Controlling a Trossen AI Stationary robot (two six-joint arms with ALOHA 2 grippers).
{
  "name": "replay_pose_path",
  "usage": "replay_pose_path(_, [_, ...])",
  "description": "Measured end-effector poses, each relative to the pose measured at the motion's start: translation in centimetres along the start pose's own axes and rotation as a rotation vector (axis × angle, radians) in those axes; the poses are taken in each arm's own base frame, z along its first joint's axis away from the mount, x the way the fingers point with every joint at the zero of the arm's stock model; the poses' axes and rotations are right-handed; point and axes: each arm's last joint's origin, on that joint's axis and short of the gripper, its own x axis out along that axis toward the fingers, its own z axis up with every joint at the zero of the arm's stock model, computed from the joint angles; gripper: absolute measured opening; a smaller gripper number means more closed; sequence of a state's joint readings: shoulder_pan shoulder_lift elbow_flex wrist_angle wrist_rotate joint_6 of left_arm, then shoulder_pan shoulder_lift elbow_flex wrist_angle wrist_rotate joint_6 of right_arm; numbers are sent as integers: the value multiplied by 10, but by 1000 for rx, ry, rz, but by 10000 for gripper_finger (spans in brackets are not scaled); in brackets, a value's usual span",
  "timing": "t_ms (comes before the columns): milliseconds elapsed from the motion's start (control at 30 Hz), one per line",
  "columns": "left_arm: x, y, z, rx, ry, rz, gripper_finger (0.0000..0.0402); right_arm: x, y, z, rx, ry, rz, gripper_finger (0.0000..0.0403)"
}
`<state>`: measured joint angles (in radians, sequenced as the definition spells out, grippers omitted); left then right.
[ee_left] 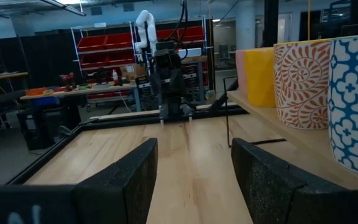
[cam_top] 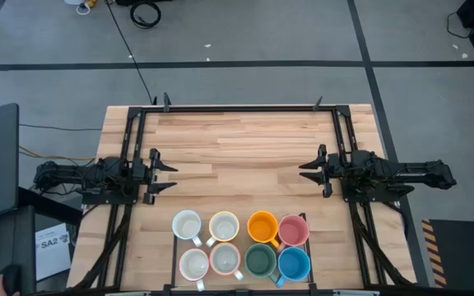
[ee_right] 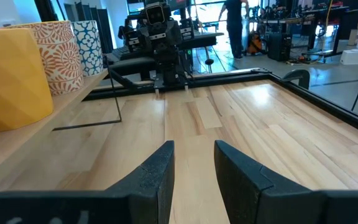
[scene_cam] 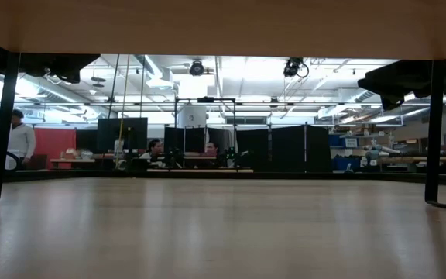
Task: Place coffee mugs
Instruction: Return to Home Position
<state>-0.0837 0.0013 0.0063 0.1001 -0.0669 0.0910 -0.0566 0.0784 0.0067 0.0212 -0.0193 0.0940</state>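
From above, eight coffee mugs (cam_top: 225,260) stand in two rows of four on a shelf at the middle of the tabletop's (cam_top: 237,140) long edge, the one at this view's bottom. Four are white or cream, filling the left half. To their right come one orange mug (cam_top: 262,226) and one pink mug (cam_top: 293,230) in the far row, and one dark green mug (cam_top: 261,261) and one blue mug (cam_top: 293,264) in the near row. The left claw (cam_top: 164,175) lies at the left edge and the right claw (cam_top: 309,174) at the right edge, facing each other, both empty. The low view looks level over bare boards; one person (scene_cam: 18,141) stands far left in the room behind. In the left wrist view the left claw's fingers (ee_left: 129,180) gape wide, and four mugs line the shelf (ee_left: 291,140) beside them. In the right wrist view the right claw's fingers (ee_right: 160,168) stand narrowly apart, and again four mugs show on the shelf.
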Motion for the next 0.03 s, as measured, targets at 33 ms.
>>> replay_pose_path(33, [0, 0, 0, 0, 0, 0, 212, 0, 0, 0, 0, 0, 0, 119])
